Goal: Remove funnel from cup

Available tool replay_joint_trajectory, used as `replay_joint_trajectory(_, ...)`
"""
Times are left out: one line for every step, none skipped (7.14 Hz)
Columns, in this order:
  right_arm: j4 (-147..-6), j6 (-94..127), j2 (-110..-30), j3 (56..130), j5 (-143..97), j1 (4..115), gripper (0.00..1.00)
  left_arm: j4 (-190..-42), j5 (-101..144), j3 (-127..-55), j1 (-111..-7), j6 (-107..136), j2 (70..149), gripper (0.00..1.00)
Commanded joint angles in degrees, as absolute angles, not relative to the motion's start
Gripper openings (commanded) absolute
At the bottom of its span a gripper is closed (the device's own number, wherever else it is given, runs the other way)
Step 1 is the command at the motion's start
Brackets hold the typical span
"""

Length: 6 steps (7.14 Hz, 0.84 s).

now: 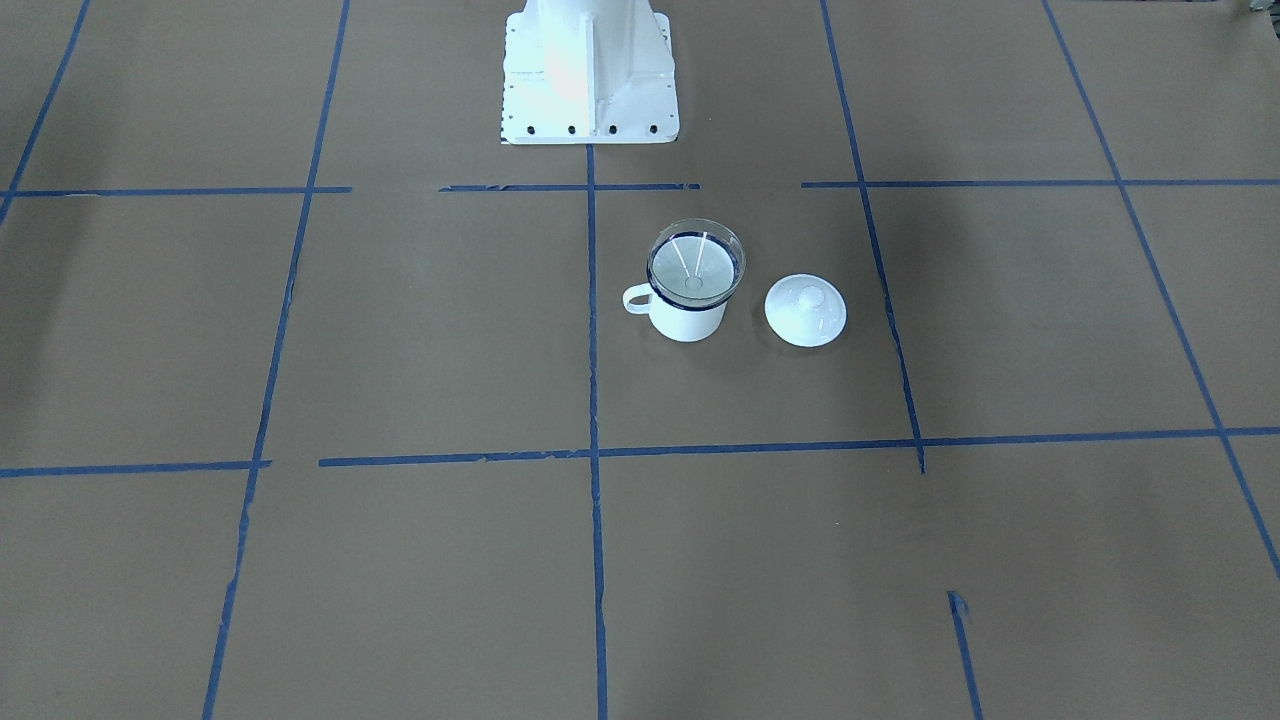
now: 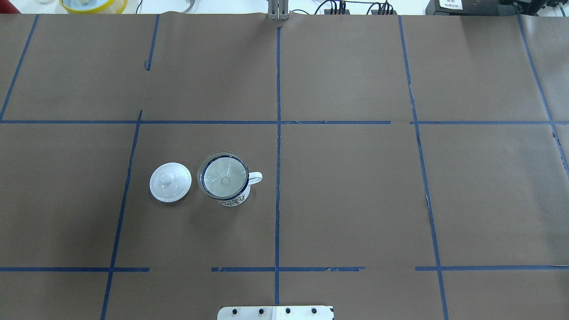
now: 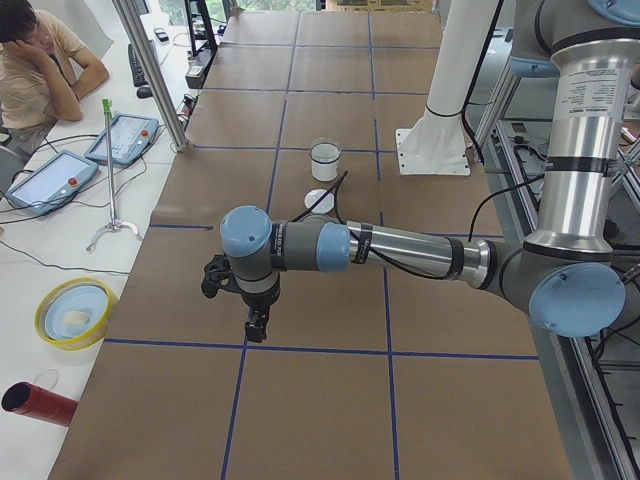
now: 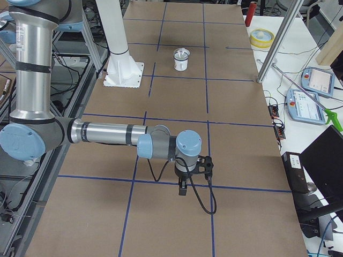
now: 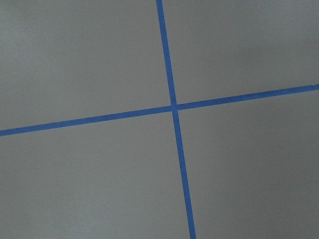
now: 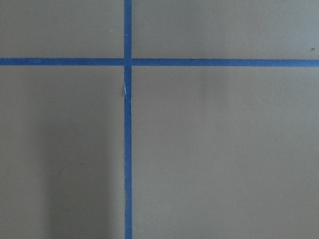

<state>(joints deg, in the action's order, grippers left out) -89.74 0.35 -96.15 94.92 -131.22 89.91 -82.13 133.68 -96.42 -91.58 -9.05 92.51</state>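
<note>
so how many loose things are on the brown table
3: the cup near the table's middle, the funnel seated in its mouth, and the lid beside it, opposite the handle. Nothing seems hidden.

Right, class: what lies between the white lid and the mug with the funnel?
Only bare brown paper: the overhead view shows a narrow empty gap between lid and cup, funnel seated in the cup.

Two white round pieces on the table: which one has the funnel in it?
The cup, blue-rimmed with a loop handle: the clear funnel sits in its mouth. The knobbed lid beside it lies apart, bare.
</note>
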Motion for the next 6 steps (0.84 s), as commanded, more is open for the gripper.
replay_joint_trajectory(-89.74, 0.35, -96.15, 94.92, -131.22, 89.91, 1.0, -82.26, 133.59, -96.33, -90.89, -9.05, 93.59, 1.0)
replay_joint_trajectory(-89.74, 0.35, -96.15, 94.92, -131.22, 89.91, 1.0, -82.27, 133.51, -95.89, -90.79, -8.97, 93.6, 1.0)
replay_joint_trajectory(-89.74, 0.35, -96.15, 94.92, -131.22, 89.91, 1.0, -82.35, 133.51, -96.24, -90.79, -9.05, 93.6, 1.0)
replay_joint_trajectory(-89.74, 0.35, -96.15, 94.92, -131.22, 89.91, 1.0, -82.09, 132.72, -97.28, -87.66, -8.88, 96.74, 1.0)
replay_joint_trajectory(-89.74, 0.35, -96.15, 94.92, -131.22, 89.91, 1.0, -82.18, 131.93, -97.12, -85.89, -8.88, 100.77, 1.0)
replay_joint_trajectory(-89.74, 0.35, -96.15, 94.92, -131.22, 89.91, 1.0, -82.96, 129.49, -96.16, -85.78, -6.96, 106.47, 1.0)
